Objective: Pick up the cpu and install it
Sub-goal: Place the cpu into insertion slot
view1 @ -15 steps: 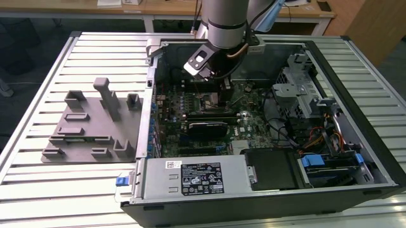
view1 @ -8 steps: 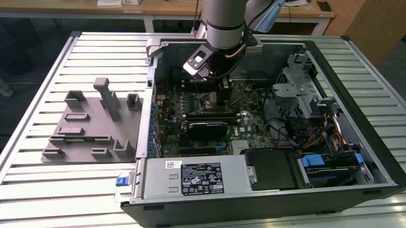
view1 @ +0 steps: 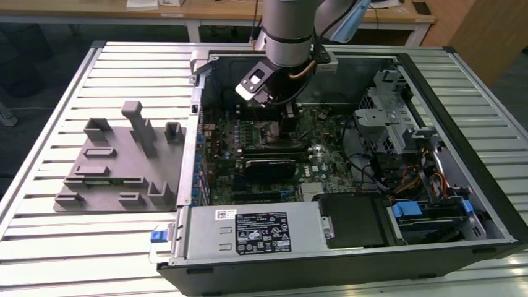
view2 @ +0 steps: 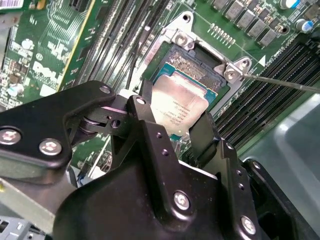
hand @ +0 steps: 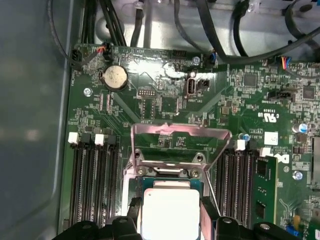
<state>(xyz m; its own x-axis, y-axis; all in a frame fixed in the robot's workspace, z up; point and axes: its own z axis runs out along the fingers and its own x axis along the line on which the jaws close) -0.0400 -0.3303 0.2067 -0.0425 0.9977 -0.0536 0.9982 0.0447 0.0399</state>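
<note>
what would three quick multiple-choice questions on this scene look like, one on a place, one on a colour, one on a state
1. Where is the cpu?
A) on the fixture tray
B) held by the gripper at the socket
C) on the table

2. What colour is the motherboard?
A) green
B) red
C) white

3. How does the socket's metal retention frame stand?
A) shut over the cpu
B) taken off and lying on the table
C) swung up open

Answers:
1 B: in both wrist views the black fingers flank the cpu's silver top right at the socket.
2 A: the board around the socket is green in both wrist views.
3 C: in the first wrist view the frame stands raised beyond the cpu, not over it.
</note>
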